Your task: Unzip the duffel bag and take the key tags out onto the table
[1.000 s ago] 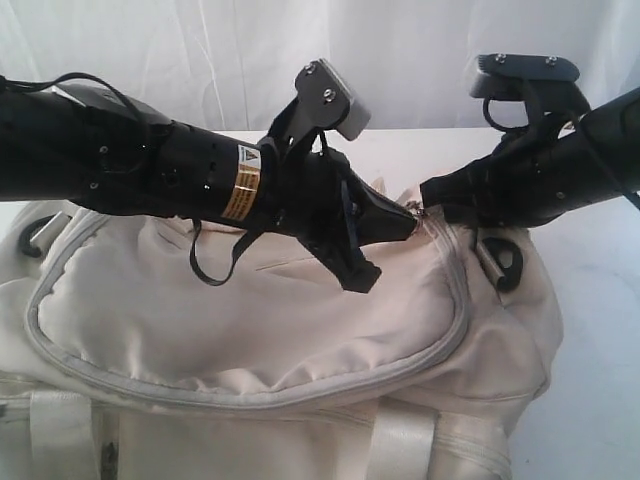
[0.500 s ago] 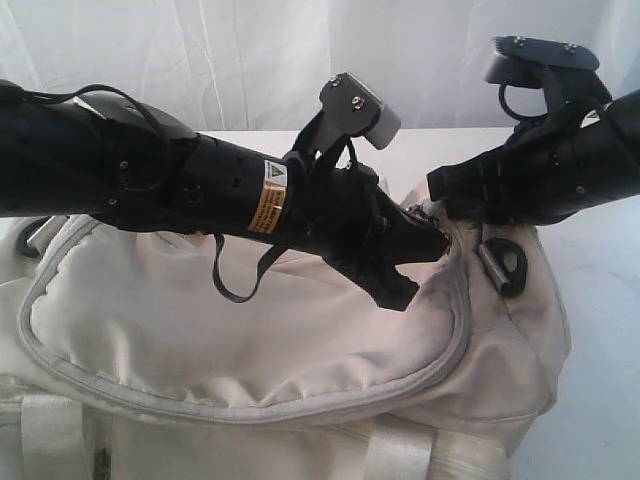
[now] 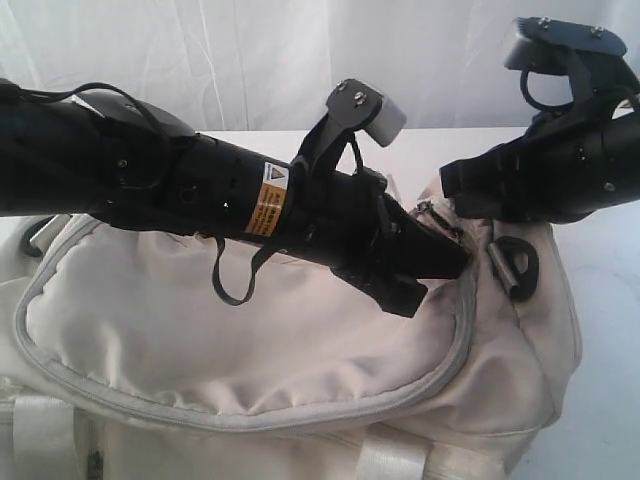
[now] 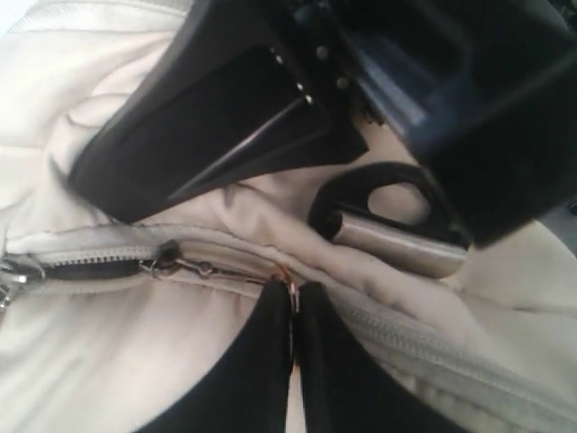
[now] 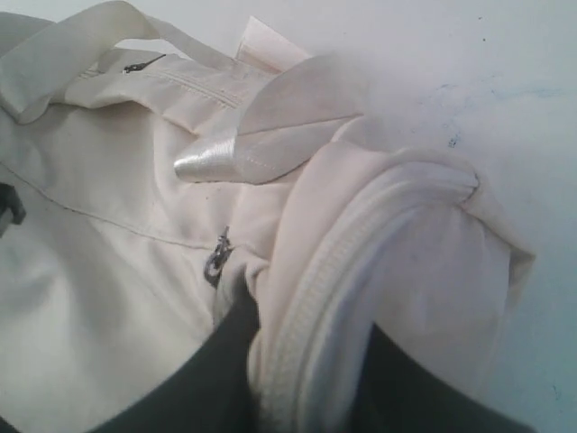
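The duffel bag [image 3: 250, 340] lies on the white table [image 3: 605, 400] and fills most of the exterior view, its cream top flap edged with grey zip piping [image 3: 200, 412]. Both arms meet over the bag's right end. The left tool [image 4: 290, 302] reaches across the flap from the left, and its two black fingers are pressed together on the small metal zip pull [image 4: 287, 285], which a short chain links to the slider [image 4: 167, 257] on the zip line. The right tool [image 5: 311, 370] comes in from the right side and is closed on the bag itself. In its wrist view, a dark finger sits on either side of a bunched fold of cream fabric and piping [image 5: 325, 271] at the end of the bag. The two tools are close together, with the black strap ring [image 3: 515, 265] and its grey metal bar just beside them on the end panel. A webbing handle [image 5: 54, 54] loops over the far side of the bag in the right wrist view, and a second small zip puller [image 5: 216, 257] hangs on a side panel. Whether the main zip has parted at all cannot be told from these views.
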You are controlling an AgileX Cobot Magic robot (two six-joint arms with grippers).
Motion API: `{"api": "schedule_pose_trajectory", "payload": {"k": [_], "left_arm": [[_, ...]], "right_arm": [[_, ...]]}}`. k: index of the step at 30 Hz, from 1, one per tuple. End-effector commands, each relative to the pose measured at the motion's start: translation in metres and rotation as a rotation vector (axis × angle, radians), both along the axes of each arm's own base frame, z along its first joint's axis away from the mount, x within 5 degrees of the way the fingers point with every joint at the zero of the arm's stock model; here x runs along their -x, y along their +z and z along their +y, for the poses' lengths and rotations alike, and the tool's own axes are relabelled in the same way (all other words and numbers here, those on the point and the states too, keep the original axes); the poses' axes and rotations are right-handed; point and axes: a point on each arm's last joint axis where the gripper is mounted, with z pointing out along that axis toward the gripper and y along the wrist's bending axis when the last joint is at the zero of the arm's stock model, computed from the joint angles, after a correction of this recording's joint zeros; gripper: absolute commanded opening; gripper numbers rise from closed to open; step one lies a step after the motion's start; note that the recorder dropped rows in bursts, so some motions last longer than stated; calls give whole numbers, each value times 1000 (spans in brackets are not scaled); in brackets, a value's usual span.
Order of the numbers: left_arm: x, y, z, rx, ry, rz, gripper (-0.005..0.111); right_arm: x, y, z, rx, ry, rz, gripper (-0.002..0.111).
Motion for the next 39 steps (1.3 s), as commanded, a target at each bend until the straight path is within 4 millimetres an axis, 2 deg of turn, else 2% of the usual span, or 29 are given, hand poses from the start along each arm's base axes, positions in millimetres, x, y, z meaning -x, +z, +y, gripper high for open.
{"api": "schedule_pose_trajectory", "payload": {"k": [1, 8, 15, 22, 27, 32, 35, 39], "left_arm": [[25, 4, -2, 25, -186, 72, 0], [23, 4, -2, 19, -161, 70, 0], [15, 2, -2, 4, -94, 45, 0], [28, 10, 1, 39, -207, 90, 0], [36, 31, 9, 81, -210, 48, 0], [44, 49, 16, 107, -199, 96, 0], [48, 50, 18, 102, -213, 191, 0], [56, 39, 22, 76, -247, 264, 0]], "right_arm": [[-25, 18, -1, -81, -115, -216, 0], [-42, 9, 0, -30, -135, -296, 0], [-49, 6, -8, -13, -164, -302, 0], [-59, -8, -10, 11, -179, -258, 0], [-61, -11, -10, 15, -180, -252, 0], [-61, -10, -10, 11, -185, -263, 0], [-61, -10, -10, 11, -185, -263, 0], [-61, -10, -10, 11, -185, -263, 0]]}}
